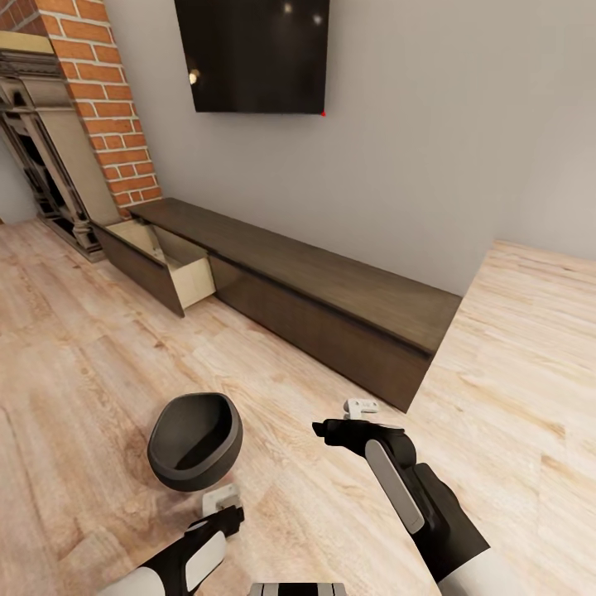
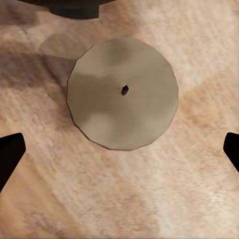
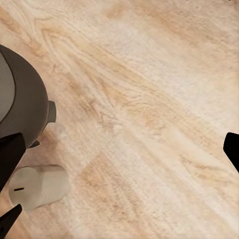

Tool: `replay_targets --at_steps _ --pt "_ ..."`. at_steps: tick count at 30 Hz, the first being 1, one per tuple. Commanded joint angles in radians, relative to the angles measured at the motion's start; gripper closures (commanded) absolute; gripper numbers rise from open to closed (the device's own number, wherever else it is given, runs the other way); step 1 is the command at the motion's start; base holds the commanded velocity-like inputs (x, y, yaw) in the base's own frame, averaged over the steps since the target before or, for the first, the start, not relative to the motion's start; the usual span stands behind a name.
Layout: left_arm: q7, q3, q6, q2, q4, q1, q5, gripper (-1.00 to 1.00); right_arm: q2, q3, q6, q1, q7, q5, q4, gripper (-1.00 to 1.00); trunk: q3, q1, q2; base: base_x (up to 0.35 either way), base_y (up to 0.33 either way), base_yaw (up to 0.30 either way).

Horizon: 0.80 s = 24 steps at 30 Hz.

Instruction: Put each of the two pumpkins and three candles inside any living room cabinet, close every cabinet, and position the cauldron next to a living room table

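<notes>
**Candle under my left claw, cauldron beside it**

A candle is standing upright on the wood floor, seen top-down in my left wrist view, pale flat top with a dark wick hole at centre. In the head view it is showing as a pale stub just in front of my left gripper. I am holding that claw wide above it, dark fingertips sitting at either side of the wrist view, well clear of the candle.

The cauldron is sitting on the floor just beyond the candle, mouth tilted toward me.

My right gripper is hovering over bare floor to the cauldron's right, spread wide, holding nothing.

Farther off, the cabinet is running along the grey wall, its leftmost drawer pulled out, pale inside. A dark TV is hanging above; a brick fireplace is standing at the left.
</notes>
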Motion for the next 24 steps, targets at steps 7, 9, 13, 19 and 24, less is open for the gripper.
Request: replay_targets --at_steps 7,9,13,19,24 --pt "0.002 -0.009 -0.002 0.002 0.000 -0.001 0.003 -1.00 0.000 0.001 0.003 -0.001 -0.010 -0.010 -0.001 -1.00 -0.001 0.000 0.000 0.107 0.000 0.000" --pt "0.002 -0.010 -0.003 0.002 0.000 -0.001 0.001 -1.00 0.000 0.001 0.003 -0.001 -0.010 -0.010 -0.001 -1.00 -0.001 0.000 0.000 0.029 0.000 0.000" --pt "0.002 -0.009 -0.003 0.003 0.003 -0.001 0.000 -1.00 0.000 0.001 0.003 -0.001 -0.010 -0.010 -0.001 -1.00 -0.001 0.000 0.000 0.065 0.016 0.000" --pt "0.002 -0.009 -0.003 0.003 0.006 -0.001 0.004 -1.00 0.000 0.001 0.003 -0.001 -0.010 -0.010 -0.001 -1.00 -0.001 0.000 0.000 0.113 0.033 0.000" --pt "0.002 -0.008 -0.003 0.004 0.008 -0.001 0.007 -1.00 0.000 0.000 0.003 -0.001 -0.010 -0.010 -0.001 -1.00 -0.001 0.000 0.000 0.069 0.046 0.000"
